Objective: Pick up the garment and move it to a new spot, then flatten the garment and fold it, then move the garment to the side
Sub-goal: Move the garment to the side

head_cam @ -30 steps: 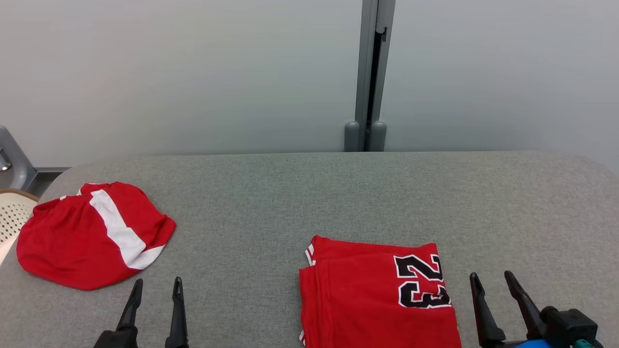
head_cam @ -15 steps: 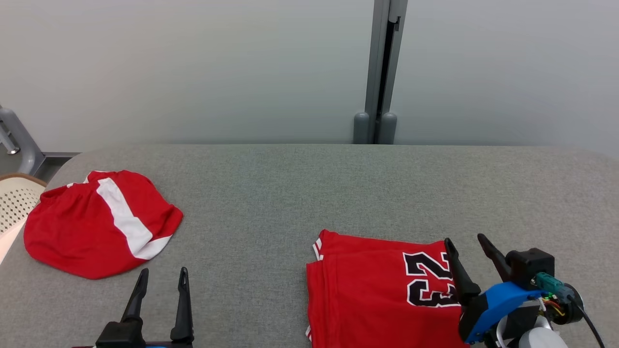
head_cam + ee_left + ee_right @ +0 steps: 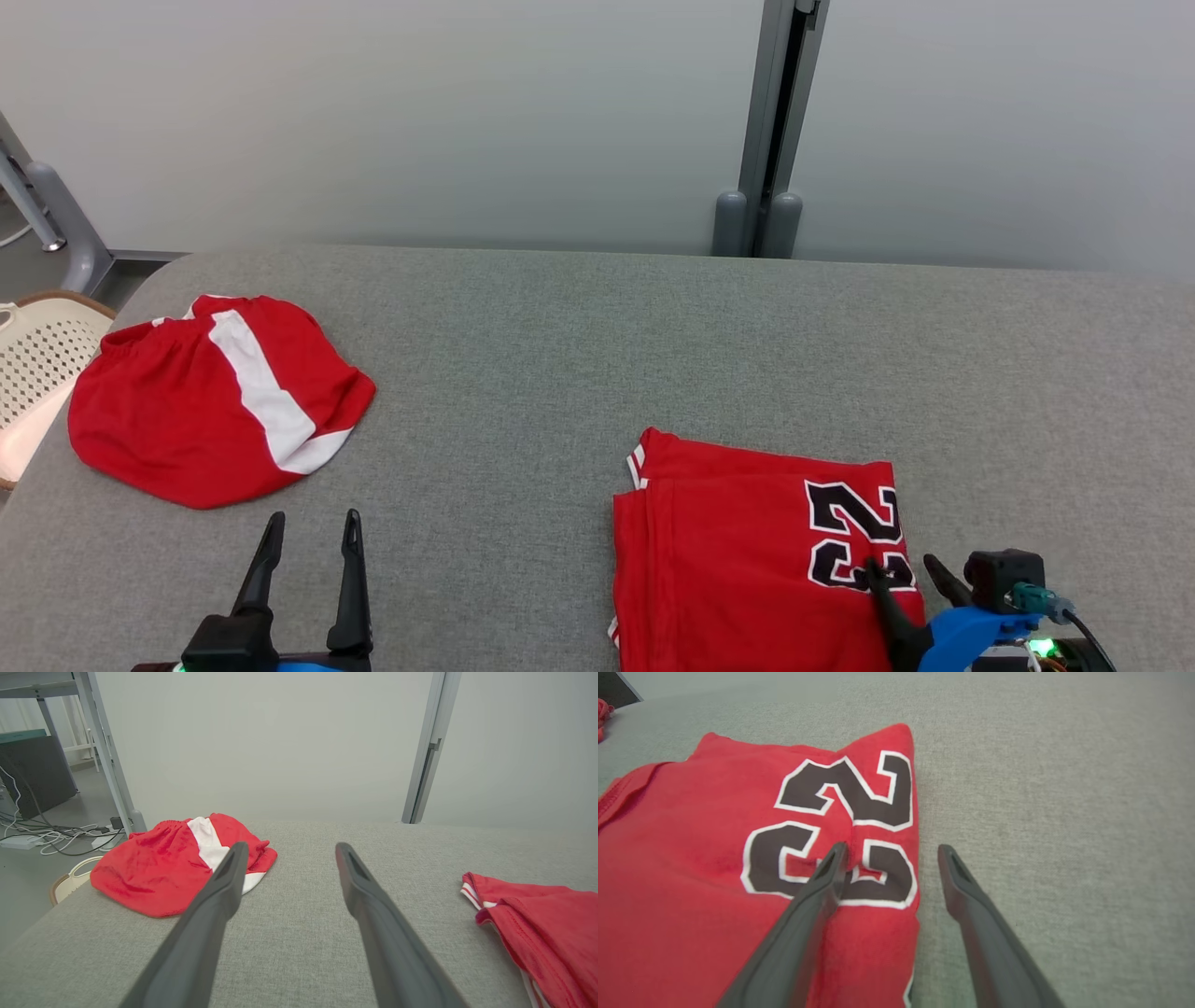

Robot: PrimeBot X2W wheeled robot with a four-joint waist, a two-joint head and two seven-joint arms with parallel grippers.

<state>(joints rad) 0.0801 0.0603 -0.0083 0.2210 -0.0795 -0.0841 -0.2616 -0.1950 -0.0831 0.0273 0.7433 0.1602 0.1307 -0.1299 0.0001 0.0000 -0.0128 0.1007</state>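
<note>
The garment [image 3: 728, 551], a red jersey folded into a rectangle with a black "23", lies at the table's near right. My right gripper [image 3: 902, 567] is open at the jersey's right edge. In the right wrist view the right gripper [image 3: 892, 851] straddles that edge: one finger is over the number on the garment [image 3: 691, 882], the other over bare table. My left gripper [image 3: 314, 518] is open above the table's near left, holding nothing. The left wrist view shows the left gripper [image 3: 290, 847] pointing across the table, with the garment [image 3: 546, 919] off to its right.
Crumpled red shorts [image 3: 187, 420] with a white stripe lie at the far left of the grey table [image 3: 579, 327], also seen as shorts [image 3: 159, 872] ahead-left of the left fingers. A pale perforated basket [image 3: 37, 355] stands beyond the table's left edge. A wall with a grey post runs behind.
The head camera has shifted, so the whole picture slid. My right gripper came in from the jersey's right and dropped lower, now straddling its right edge. The left gripper stayed put, open.
</note>
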